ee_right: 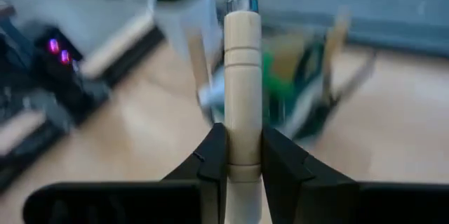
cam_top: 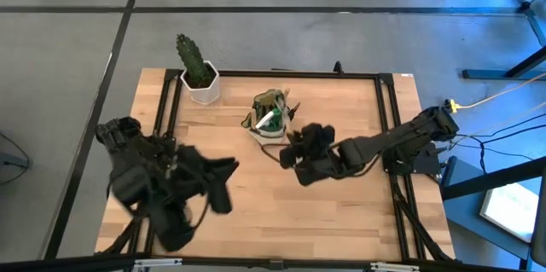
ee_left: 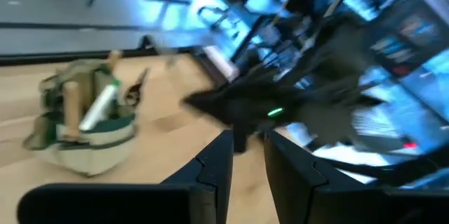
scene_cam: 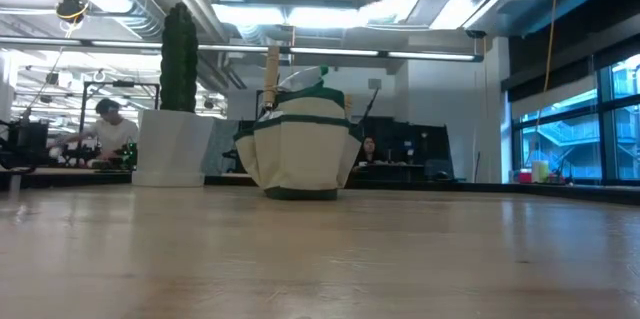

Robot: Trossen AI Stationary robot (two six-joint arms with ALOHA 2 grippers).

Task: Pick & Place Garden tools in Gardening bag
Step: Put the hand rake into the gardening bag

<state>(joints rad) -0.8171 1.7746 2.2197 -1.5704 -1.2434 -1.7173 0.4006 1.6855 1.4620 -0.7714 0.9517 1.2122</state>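
Right gripper point(ee_right: 243, 155) clamps a wooden tool handle point(ee_right: 242, 76) beside the gardening bag point(cam_top: 269, 117); left gripper point(ee_left: 247, 164) narrow.

1. We saw a pale wooden table point(cam_top: 341, 195) with a dark frame along its edges, standing on a grey floor point(cam_top: 68, 50).
2. At the far left of the top stood a white pot point(cam_top: 203, 89) holding a green cactus point(cam_top: 193, 59).
3. Just right of it, toward the far middle, the gardening bag point(cam_top: 270, 117) sat upright on the wood, with tool handles poking out of its top.
4. In the low view, bag point(scene_cam: 300, 154) and pot point(scene_cam: 172, 147) stood apart, side by side.
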